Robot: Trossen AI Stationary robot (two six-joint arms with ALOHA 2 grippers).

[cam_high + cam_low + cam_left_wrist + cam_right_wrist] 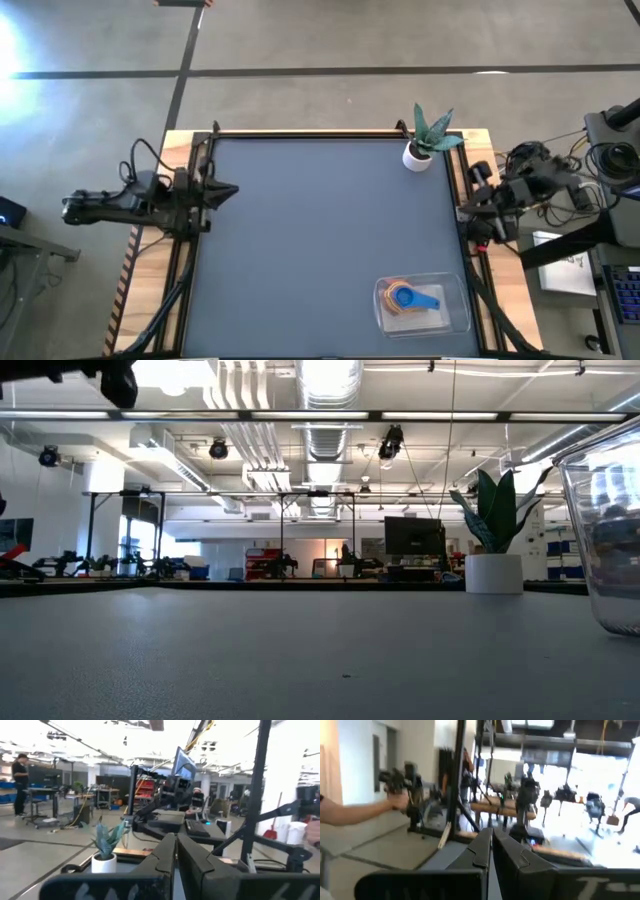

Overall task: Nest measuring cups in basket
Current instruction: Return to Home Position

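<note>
Step in hand, by my read: parking the arms at home. The nesting itself looks done.

Left claw [175, 840] sits at the left edge of the table [320, 240], fingers pressed tog., gripping nothing. Right claw [491, 834] sits at the right edge, likewise closed & empty. Both are well apart from the basket [456, 318].

Basket lies flat near the table corner on the right arm's side, at the opp. end of that edge from the potted plant [418, 152]. Its long axis runs approx. across the table, left arm to right arm, w/ a slight skew.

Measuring cups [403, 297] sit stacked inside, toward the basket's left end. The blue one is on top, w/ orange & reddish rims showing under it. Can't count how many are in the stack. The blue cup's handle points toward the right arm's side, roughly along the basket's long axis. No cup shows outside the basket.

The low view gives only the basket's clear wall [608, 530] w/ dark shapes behind it, too vague to name.

Next move, prob.: no grasp needed. The arms just settle at rest w/o swinging over the basket or the plant.
</note>
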